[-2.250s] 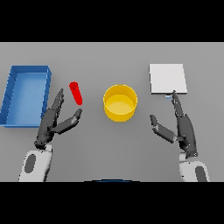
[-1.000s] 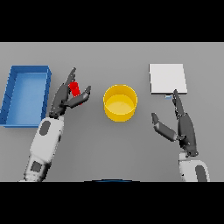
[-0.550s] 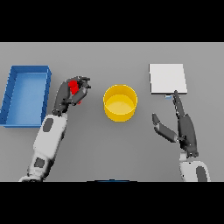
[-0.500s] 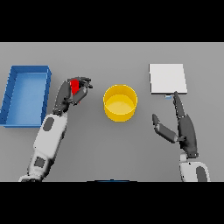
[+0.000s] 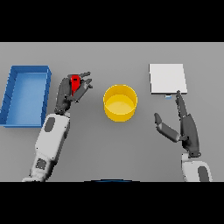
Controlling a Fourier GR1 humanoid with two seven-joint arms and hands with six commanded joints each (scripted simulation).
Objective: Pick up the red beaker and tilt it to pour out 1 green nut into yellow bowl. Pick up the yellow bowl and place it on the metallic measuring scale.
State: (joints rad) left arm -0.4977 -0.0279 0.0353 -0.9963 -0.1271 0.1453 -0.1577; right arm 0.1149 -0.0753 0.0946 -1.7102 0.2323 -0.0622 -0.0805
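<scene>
With the red beaker [image 5: 75, 82] caught between the curled fingers and thumb of my left hand [image 5: 70, 91], I judge the first pick-up to be in hand, though I cannot tell whether the beaker has left the surface [image 5: 109, 57]. It sits just left of the yellow bowl [image 5: 120, 102], apart from it, and reads as near upright, not tipped toward the bowl. I cannot make out the green nut, either in the beaker or in the bowl, whose inside looks plain yellow, so I take the pour as not yet done. What remains, as I see it: carry the beaker over the bowl's rim, tilt it until one nut drops, then lift the bowl and set it on the metallic measuring scale [image 5: 168, 78], which lies well to the bowl's right. My right hand [image 5: 186, 128] rests near the scale's near edge, fingers straight and thumb spread, holding nothing. A blue bin [image 5: 13, 87] stands at my far left.
</scene>
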